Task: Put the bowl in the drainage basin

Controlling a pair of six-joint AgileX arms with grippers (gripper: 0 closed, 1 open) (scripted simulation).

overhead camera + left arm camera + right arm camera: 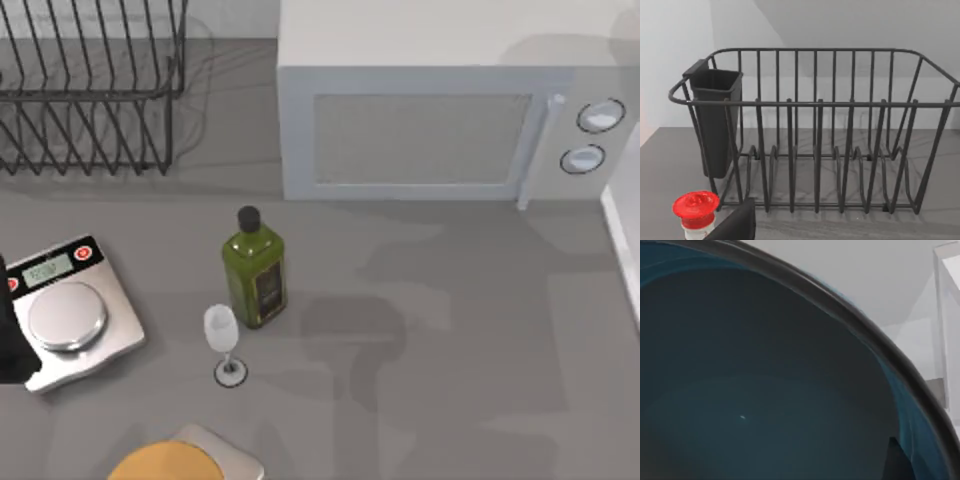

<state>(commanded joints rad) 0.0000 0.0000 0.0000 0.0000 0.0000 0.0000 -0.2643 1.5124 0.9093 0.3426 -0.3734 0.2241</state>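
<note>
Bowl (765, 390) interior sits close against the right wrist camera.

We see the bowl (765, 390) right up against our right wrist camera, its deep blue glazed inside curving away under a thin dark rim. The basin (90, 90), a dark wire rack with upright dividers, stands at the table's far left, facing our left pincer.

Overhead view; two close wrist views.
</note>
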